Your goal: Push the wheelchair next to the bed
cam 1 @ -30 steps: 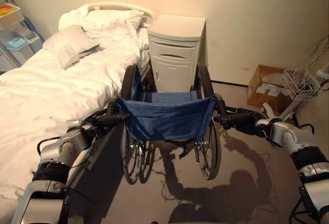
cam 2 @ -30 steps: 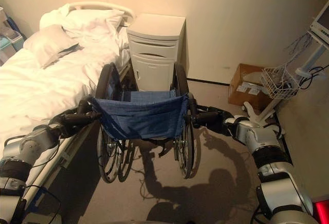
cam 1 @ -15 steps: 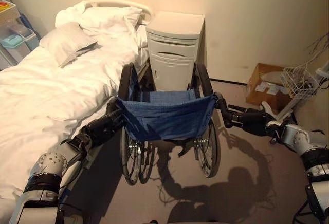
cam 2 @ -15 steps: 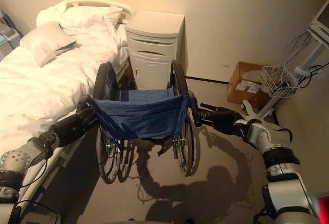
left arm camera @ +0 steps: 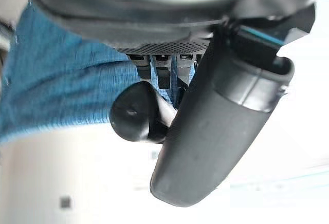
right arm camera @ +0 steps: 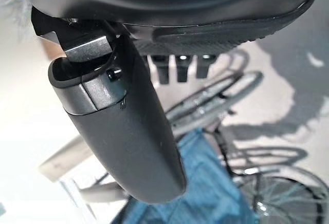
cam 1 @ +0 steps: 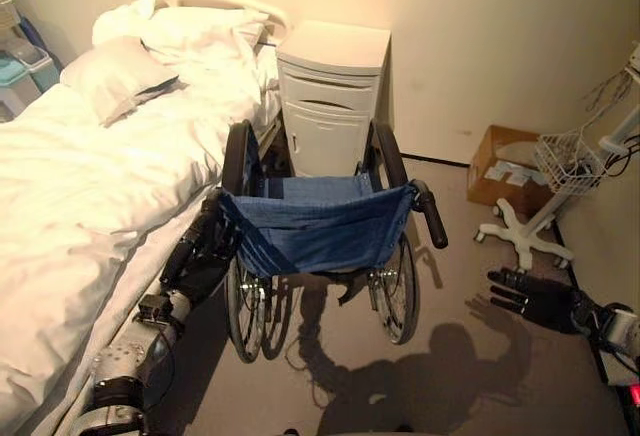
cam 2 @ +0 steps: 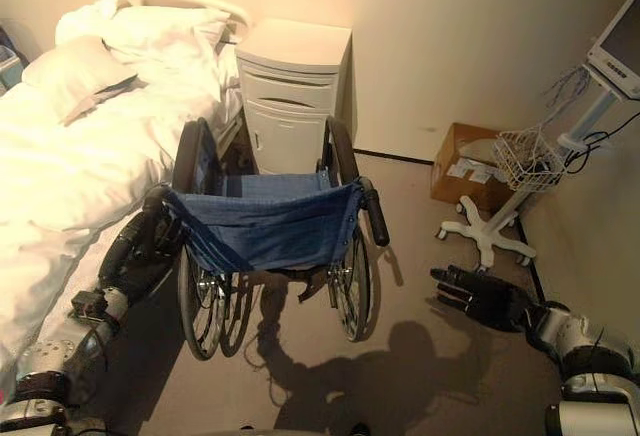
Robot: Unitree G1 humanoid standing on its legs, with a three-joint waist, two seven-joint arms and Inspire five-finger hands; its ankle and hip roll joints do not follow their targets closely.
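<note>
The wheelchair (cam 1: 320,226), with a blue cloth back and black push handles, stands close against the side of the white bed (cam 1: 80,176), facing the bedside cabinet. My left hand (cam 1: 195,246) lies between bed and chair by the left push handle (left arm camera: 136,118); its fingers are straight and not curled round it. My right hand (cam 1: 535,298) hovers high over the floor to the right, fingers spread open, well clear of the right push handle (cam 1: 432,221). The right wrist view looks past the thumb (right arm camera: 128,131) at the chair's wheels (right arm camera: 216,106).
A white bedside cabinet (cam 1: 330,96) stands against the wall just ahead of the wheelchair. A cardboard box (cam 1: 505,156) and a white wheeled stand (cam 1: 520,236) with a wire basket (cam 1: 565,161) are at the right. Grey carpet lies behind and right of the chair.
Both hands have let go of the push handles. The right hand has drawn back to the right and down; the left has turned beside its handle. The camera has shifted.
</note>
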